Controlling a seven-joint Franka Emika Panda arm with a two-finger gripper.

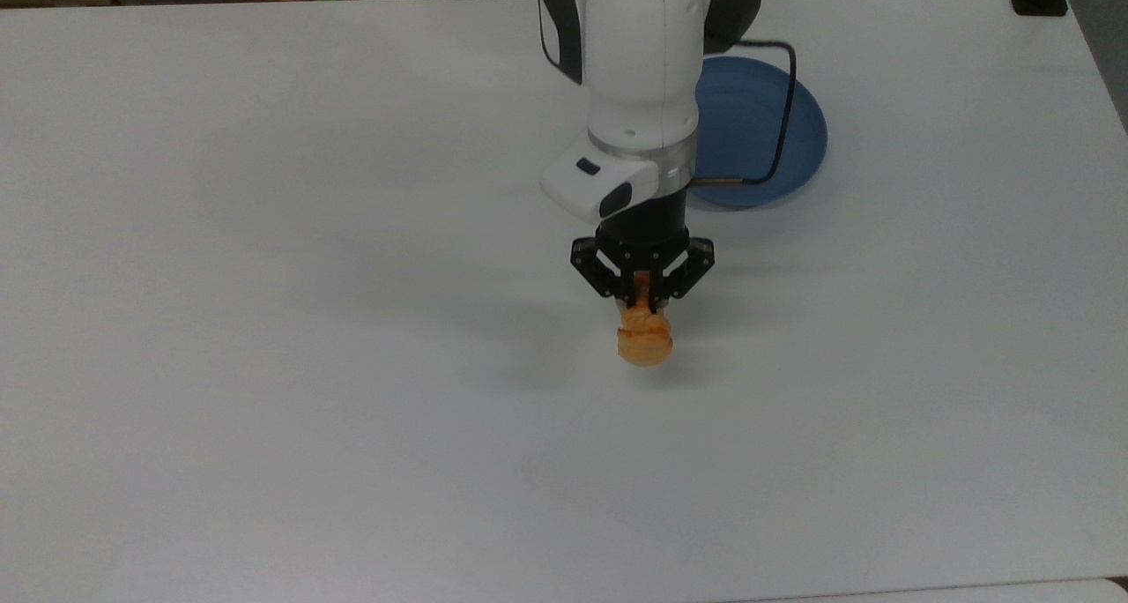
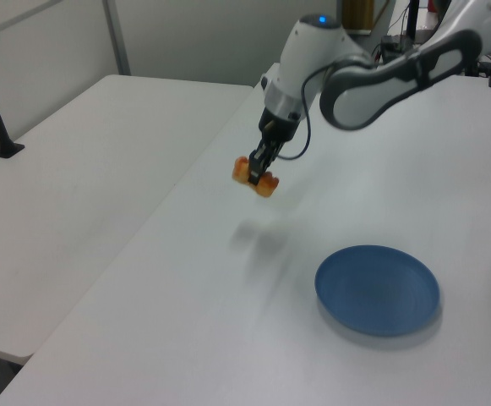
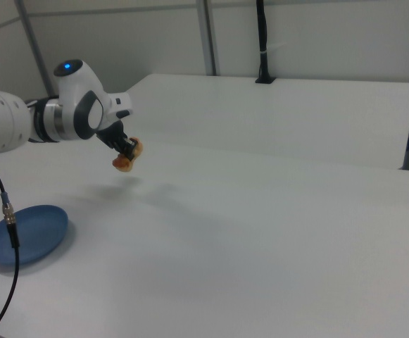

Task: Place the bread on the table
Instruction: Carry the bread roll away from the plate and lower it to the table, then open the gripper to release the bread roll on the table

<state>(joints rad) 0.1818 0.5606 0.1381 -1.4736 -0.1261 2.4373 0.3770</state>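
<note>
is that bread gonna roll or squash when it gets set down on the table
The bread hangs from the gripper without sagging, so probably fairly firm and light. Its rounded ends suggest it may rock or roll slightly on the flat table.

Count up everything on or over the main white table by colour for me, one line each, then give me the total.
Orange: 1, the bread, held above the table in the gripper.
Blue: 1, the plate, resting on the table with nothing on it.
Total: 2
</note>
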